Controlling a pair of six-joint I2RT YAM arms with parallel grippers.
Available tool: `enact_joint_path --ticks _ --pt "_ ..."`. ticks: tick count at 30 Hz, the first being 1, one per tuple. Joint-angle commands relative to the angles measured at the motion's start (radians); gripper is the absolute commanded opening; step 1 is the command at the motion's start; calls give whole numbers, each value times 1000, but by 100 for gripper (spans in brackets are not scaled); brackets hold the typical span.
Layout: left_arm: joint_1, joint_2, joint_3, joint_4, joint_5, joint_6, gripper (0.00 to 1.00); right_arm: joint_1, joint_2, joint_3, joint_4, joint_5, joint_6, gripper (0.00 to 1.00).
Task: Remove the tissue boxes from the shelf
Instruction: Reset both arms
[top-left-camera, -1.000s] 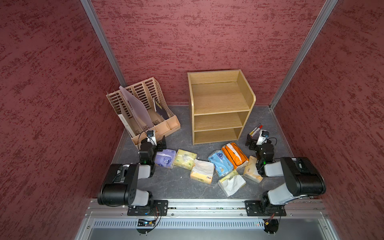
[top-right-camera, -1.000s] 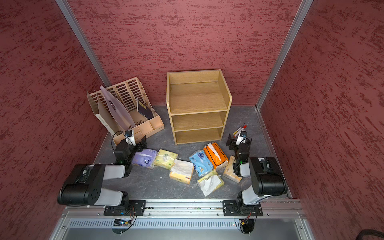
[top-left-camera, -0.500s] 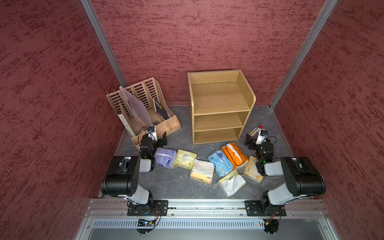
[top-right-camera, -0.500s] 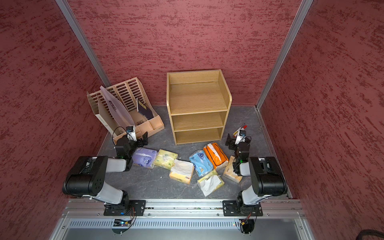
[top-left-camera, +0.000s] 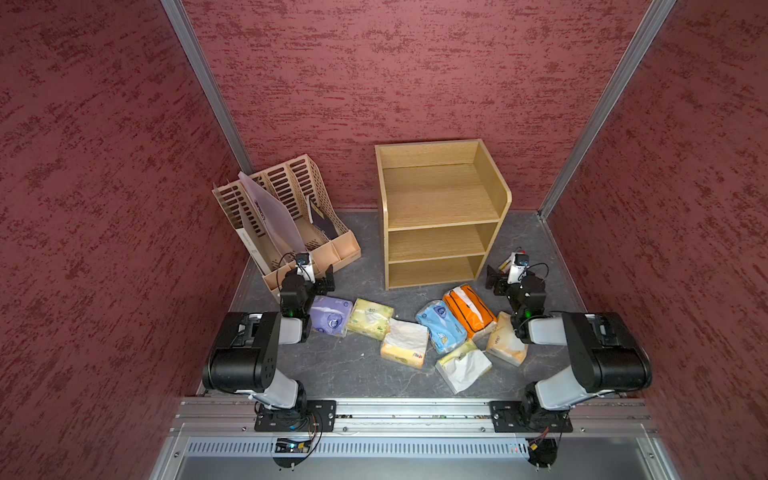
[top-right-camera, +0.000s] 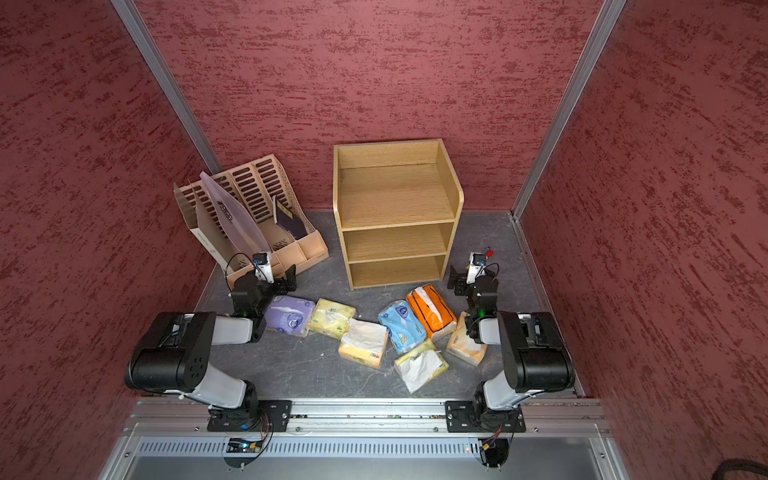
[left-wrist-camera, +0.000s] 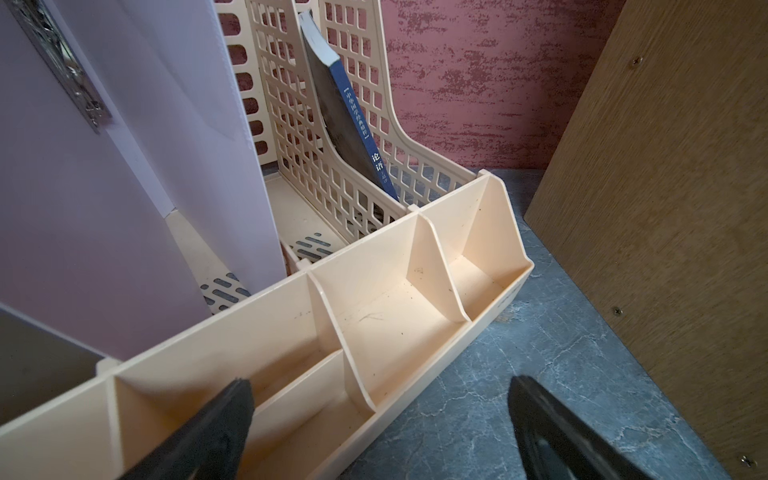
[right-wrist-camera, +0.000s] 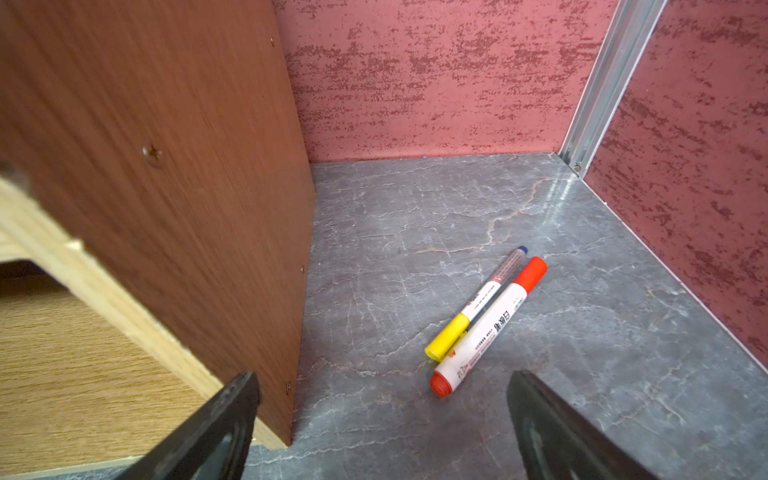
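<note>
The light-oak shelf (top-left-camera: 440, 208) stands against the back wall, and all three of its tiers are bare in both top views. Several tissue boxes lie on the floor in front of it: purple (top-left-camera: 330, 316), yellow-green (top-left-camera: 370, 318), orange-yellow (top-left-camera: 405, 345), blue (top-left-camera: 440, 326), bright orange (top-left-camera: 469, 309) and cream (top-left-camera: 505, 343). My left gripper (left-wrist-camera: 379, 384) is open and holds nothing; it hangs low over the organizer's front trays, just behind the purple pack. My right gripper (right-wrist-camera: 383, 377) is also open and holds nothing, beside the shelf's right side panel (right-wrist-camera: 166, 166).
A beige slotted file organizer (top-left-camera: 291, 224) with a folder and a dark book (left-wrist-camera: 345, 112) stands left of the shelf. Two markers (right-wrist-camera: 486, 324) lie on the grey floor right of the shelf, just ahead of my right gripper. Red walls close in on three sides.
My left arm has shifted slightly toward the organizer. The right arm has shifted slightly toward the shelf, and the tissue packs have not moved.
</note>
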Motion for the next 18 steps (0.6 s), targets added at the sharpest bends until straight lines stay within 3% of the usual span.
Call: enact_joint_path --ticks 1,18 --pt "7 -3 9 -3 14 -4 100 -2 0 11 -7 -21 -11 98" --pt "25 -3 19 -23 47 -15 100 -1 -1 11 -6 -20 -11 99"
